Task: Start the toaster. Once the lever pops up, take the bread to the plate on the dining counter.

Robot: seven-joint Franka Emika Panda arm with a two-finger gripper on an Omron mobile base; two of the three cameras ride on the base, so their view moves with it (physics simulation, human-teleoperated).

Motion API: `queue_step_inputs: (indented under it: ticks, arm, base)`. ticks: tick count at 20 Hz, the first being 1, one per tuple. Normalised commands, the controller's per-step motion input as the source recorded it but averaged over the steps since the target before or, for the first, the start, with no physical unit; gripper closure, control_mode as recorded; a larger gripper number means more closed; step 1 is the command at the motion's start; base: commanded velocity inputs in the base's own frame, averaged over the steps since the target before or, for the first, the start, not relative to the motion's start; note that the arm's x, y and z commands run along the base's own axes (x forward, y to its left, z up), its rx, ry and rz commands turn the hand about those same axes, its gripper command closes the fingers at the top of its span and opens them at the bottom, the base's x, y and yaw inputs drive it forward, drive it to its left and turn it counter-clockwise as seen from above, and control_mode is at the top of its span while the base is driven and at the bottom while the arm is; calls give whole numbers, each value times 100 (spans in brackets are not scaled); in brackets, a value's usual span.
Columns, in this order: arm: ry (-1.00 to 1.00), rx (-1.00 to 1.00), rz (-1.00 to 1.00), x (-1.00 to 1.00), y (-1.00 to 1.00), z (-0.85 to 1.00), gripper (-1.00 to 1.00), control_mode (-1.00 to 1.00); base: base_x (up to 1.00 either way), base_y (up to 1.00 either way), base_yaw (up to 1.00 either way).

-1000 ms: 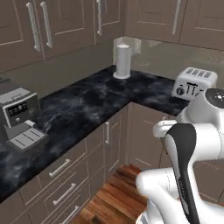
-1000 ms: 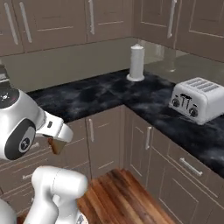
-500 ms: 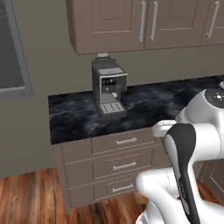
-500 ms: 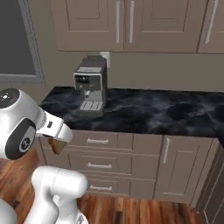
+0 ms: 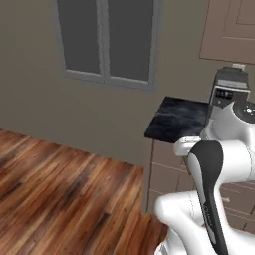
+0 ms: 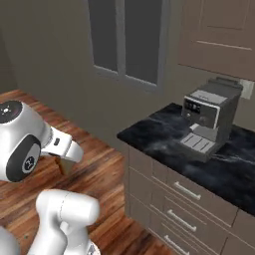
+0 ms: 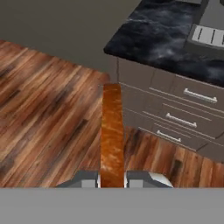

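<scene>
Beside the counter's end, the gripper (image 7: 113,179) is clenching the bread (image 7: 112,131) edge-on above the wood floor (image 7: 43,109); the base has swung away from the toaster corner, so the carry is likely heading for the plate.

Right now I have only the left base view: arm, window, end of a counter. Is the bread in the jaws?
Observer: Yes. In the hand view the jaws are shut on the bread, which points away from the camera, thin edge up.
Operator: What is beneath it?
Observer: Wood floor. The counter's drawers lie further ahead.
Operator: And what is that grey box on the counter?
Observer: A coffee machine. The right base view shows its drip tray facing out over the counter.
</scene>
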Motion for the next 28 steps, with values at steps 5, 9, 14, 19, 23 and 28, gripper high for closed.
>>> queue_step_inputs:
  ticks: [5,9,14,19,23,28]
  arm:
    - [0,0,0,0,0,0,100,100]
    - [0,0,0,0,0,0,100,100]
    - [0,0,0,0,0,0,100,100]
    - [0,0,0,0,0,0,100,100]
    - [0,0,0,0,0,0,100,100]
    - [0,0,0,0,0,0,100,100]
  base:
    - [-12,0,100]
    - [-5,0,100]
    - [-3,0,100]
    - [1,-1,100]
    - [32,-9,97]
    - [80,-42,73]
